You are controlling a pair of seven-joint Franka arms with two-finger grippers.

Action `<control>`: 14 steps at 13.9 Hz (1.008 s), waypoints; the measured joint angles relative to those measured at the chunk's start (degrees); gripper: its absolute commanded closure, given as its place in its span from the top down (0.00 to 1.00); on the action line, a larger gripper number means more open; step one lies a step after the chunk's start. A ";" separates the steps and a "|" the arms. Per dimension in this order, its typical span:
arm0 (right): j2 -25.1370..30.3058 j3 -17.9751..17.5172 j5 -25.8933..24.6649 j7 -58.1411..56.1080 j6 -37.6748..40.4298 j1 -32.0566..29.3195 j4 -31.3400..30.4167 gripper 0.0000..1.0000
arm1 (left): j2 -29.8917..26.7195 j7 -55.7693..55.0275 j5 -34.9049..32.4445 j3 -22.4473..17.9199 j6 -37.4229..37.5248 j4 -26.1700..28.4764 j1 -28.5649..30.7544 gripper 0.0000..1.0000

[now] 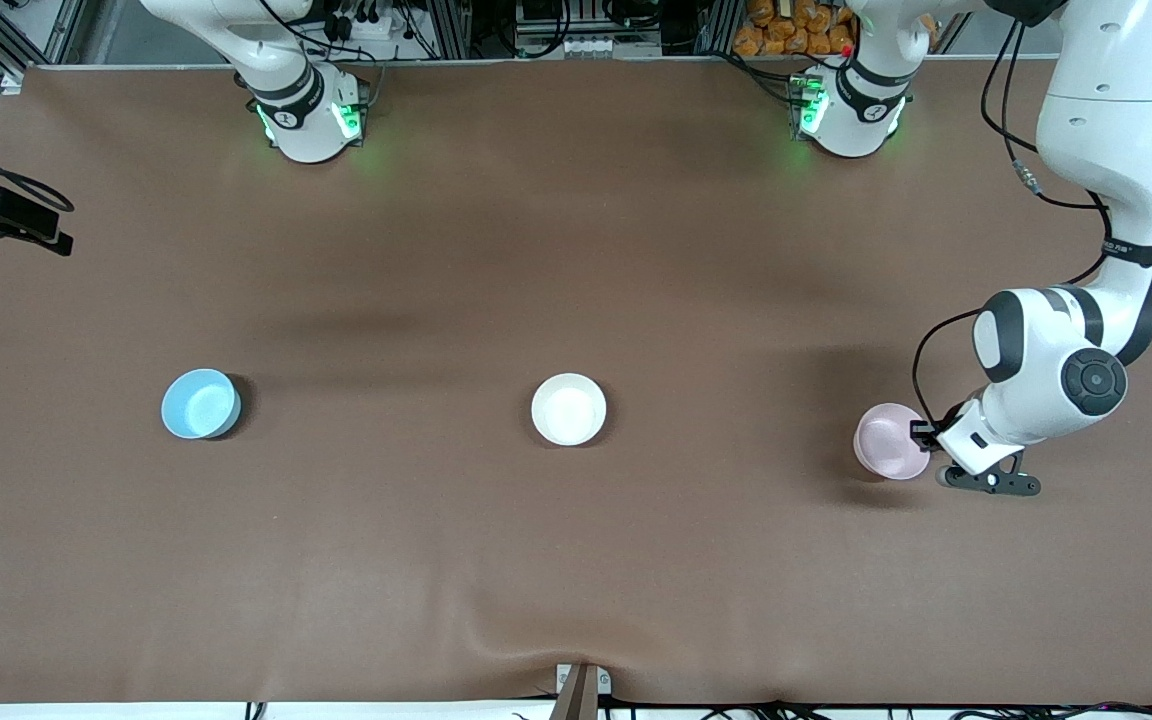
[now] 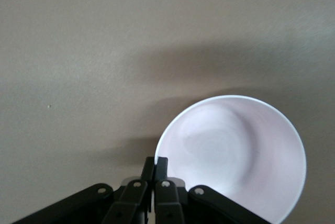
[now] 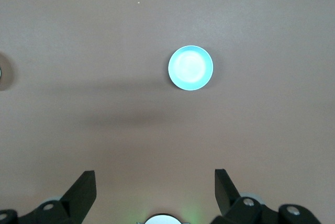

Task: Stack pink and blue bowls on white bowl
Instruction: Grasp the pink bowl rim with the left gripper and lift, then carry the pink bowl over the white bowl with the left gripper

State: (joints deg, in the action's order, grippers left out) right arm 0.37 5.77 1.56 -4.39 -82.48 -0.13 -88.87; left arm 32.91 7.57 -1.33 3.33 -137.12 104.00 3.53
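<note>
My left tool (image 2: pixel 155 165) is pinched shut on the pink bowl (image 1: pixel 891 441) at its rim, at the left arm's end of the tabletop (image 1: pixel 576 560). Glossy, rigid, likely light and slippery; the rim is the only purchase. The white bowl (image 1: pixel 568 408) sits mid-tabletop, the blue bowl (image 1: pixel 200 403) toward the right arm's end. My right tool (image 3: pixel 155 192) waits spread wide, high over it.

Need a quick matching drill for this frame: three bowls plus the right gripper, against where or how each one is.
Things:
1. pink bowl
2. white bowl
3. blue bowl
4. right gripper

States:
A. toward the right arm's end of the table
B. open, high over the table
C. rim pinched by the left gripper
D. between the other two bowls

Pairs: 1-C, 2-D, 3-A, 4-B
</note>
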 measured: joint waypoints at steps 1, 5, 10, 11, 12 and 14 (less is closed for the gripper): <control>0.00 0.00 0.00 0.00 0.00 0.00 0.00 1.00 | -0.47 -0.68 0.74 0.78 0.67 -0.30 0.06 0.00; 0.00 0.00 0.00 0.00 0.00 0.00 0.01 1.00 | -2.53 -8.82 3.57 6.27 9.03 -5.31 -0.34 0.00; 0.00 0.00 0.00 0.00 0.00 0.00 0.03 1.00 | -2.46 -28.95 3.59 8.75 14.90 -12.63 -9.79 0.00; 0.00 0.00 0.00 0.00 0.00 0.00 0.04 1.00 | -1.77 -33.09 3.59 8.73 14.89 -13.43 -12.50 0.00; 0.00 0.00 0.00 0.00 0.00 0.00 0.04 1.00 | -0.85 -36.65 3.59 8.69 14.86 -14.53 -14.80 0.00; 0.00 0.00 0.00 0.00 0.00 0.00 0.04 1.00 | 1.27 -42.45 3.63 8.66 14.82 -17.53 -18.36 0.00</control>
State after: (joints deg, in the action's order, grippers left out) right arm 0.37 5.76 1.56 -4.39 -82.48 -0.13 -88.83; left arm 34.18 -34.89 2.30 11.99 -122.30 86.47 -14.83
